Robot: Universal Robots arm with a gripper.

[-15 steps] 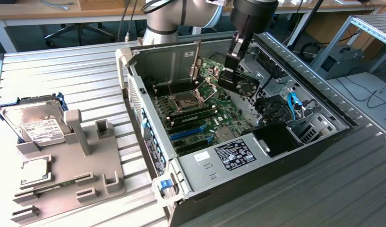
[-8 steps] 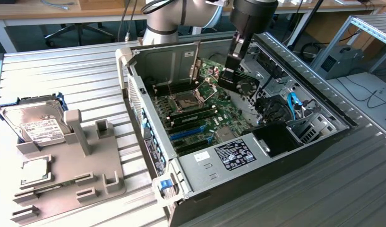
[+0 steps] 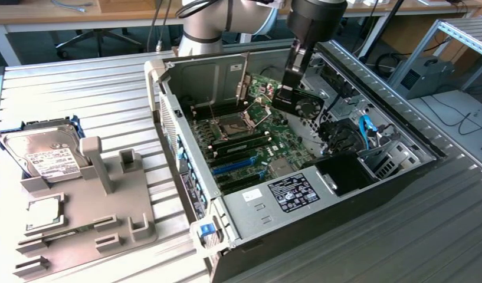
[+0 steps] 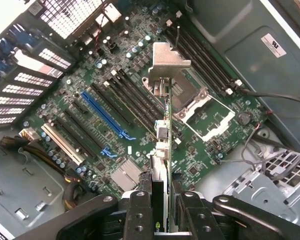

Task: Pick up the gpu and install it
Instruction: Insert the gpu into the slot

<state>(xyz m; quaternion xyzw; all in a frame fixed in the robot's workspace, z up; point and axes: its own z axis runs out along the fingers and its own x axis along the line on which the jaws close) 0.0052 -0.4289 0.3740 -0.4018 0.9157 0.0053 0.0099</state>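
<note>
Arm (image 3: pixel 318 17) points down, claw (image 4: pixel 162 210) seemingly clamped.

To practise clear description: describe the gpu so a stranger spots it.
Find the open computer case on the slatted table. Over its green motherboard, the end effector grips the gpu. It is the only black card with a round fan and a silver bracket.

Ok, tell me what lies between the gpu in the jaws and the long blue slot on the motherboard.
In the wrist view, parallel black slots on the green motherboard lie between the gpu and the long blue slot.
</note>
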